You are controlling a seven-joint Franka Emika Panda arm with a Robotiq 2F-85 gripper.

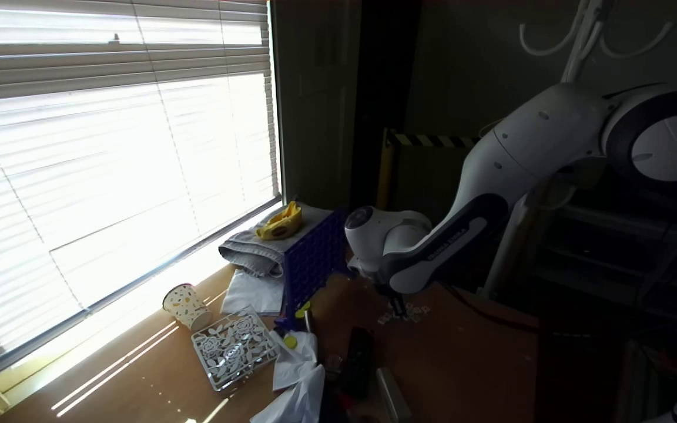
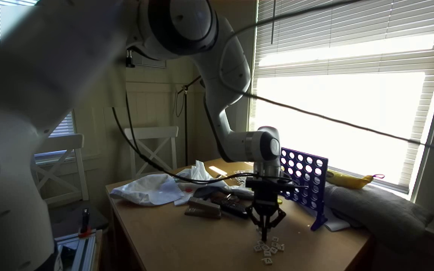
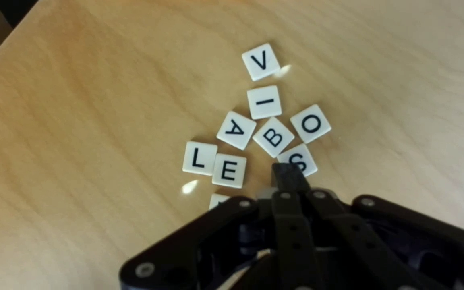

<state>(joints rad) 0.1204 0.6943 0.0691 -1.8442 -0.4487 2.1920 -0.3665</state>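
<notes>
Gripper (image 2: 264,238): jaws together, low over letter tiles (image 3: 229,170) scattered on tabletop (image 2: 187,241); whether tips touch any, cannot tell. S tile (image 3: 301,157) partly covered by jaws in wrist view; lower-left tile (image 3: 217,199), beside gripper, mostly hidden, letter unreadable. Tabletop wood-grained, with glare spots. Farther, right: blue grid board (image 2: 303,171) upright. Far: window (image 2: 341,101) washed out behind blinds (image 2: 367,22). In an exterior view, shelving (image 1: 638,229) at right nearly lost in shadow.

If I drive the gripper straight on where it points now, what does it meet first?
Probably the S tile, which the shut gripper partly covers in the wrist view, or else the tabletop beside it. Any remaining gap is unclear.
</notes>
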